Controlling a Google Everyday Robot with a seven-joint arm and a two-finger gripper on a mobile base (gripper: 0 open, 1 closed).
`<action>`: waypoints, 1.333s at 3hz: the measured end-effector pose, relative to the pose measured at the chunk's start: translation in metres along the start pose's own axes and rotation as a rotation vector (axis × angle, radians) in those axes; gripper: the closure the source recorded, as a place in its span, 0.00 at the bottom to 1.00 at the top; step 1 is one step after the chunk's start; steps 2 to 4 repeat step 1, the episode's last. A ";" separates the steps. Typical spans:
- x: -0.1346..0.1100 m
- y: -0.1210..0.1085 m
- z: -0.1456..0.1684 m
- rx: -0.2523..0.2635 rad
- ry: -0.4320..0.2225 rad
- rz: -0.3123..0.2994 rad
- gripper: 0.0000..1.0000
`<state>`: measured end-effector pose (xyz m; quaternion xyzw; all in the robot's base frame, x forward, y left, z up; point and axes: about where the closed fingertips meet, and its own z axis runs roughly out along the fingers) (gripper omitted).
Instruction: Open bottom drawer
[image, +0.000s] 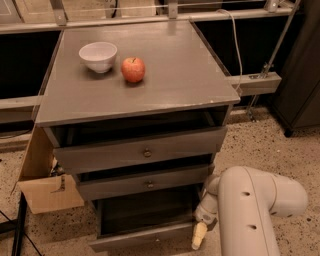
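Gripper (199, 235) low at the bottom drawer (140, 240), touching or nearly touching its right front corner.
Three drawers (145, 152) stacked, this one pulled out furthest, just left of the gripper; one bowl (98, 56) and one apple (133, 69) far above-left. Grip: can't tell.

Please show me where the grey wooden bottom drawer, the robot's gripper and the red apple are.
Grey wooden bottom drawer (135, 240): camera view, on its front panel.
Robot's gripper (199, 235): camera view, on its pale tip by the drawer's right front corner.
Round red apple (133, 69): camera view, on the middle of its skin.
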<state>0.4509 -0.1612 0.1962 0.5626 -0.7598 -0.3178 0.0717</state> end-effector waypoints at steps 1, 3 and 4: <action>0.000 0.000 0.000 0.000 0.000 0.000 0.00; 0.000 0.000 0.000 0.000 0.000 0.000 0.00; 0.000 0.000 0.000 0.000 0.000 0.000 0.00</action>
